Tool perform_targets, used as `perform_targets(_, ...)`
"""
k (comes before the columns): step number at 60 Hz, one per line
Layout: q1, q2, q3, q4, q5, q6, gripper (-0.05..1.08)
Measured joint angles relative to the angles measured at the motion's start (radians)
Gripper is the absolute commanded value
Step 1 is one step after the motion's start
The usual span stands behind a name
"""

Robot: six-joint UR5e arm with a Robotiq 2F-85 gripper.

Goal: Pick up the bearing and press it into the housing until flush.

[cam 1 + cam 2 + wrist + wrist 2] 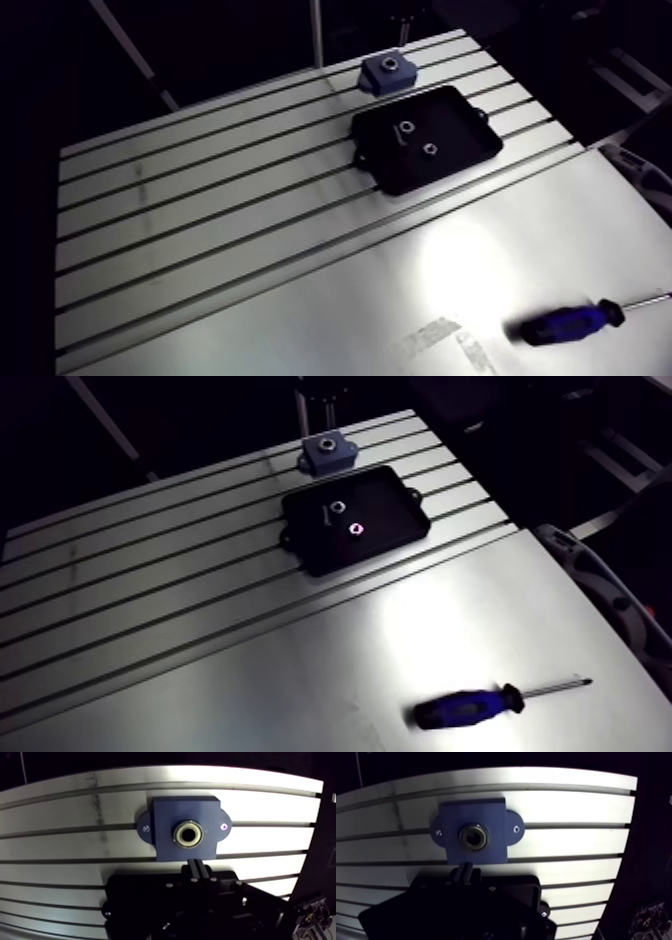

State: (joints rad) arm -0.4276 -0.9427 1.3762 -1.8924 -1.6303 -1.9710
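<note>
A blue housing block (165, 812) with two mounting ears sits on the slotted table near its far edge, also seen in the arm view (387, 72). A metal bearing ring (188, 834) sits in the housing's centre bore. My gripper (196, 863) hangs just short of the housing's near edge, above the black tray. Its two dark fingers are pressed together, shut with nothing between them. The fingertips point at the bore but stand apart from the block.
A black tray (465, 125) lies just in front of the housing and holds two small metal rings (407, 127). A blue-handled screwdriver (470, 706) lies on the smooth plate at the table's near right. Table edges run close behind and to the right of the housing.
</note>
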Motion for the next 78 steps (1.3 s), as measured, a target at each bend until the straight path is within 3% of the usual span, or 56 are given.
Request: perform_targets(78, 0.012, 0.067, -0.006, -0.06, -0.005, 0.004, 1.08)
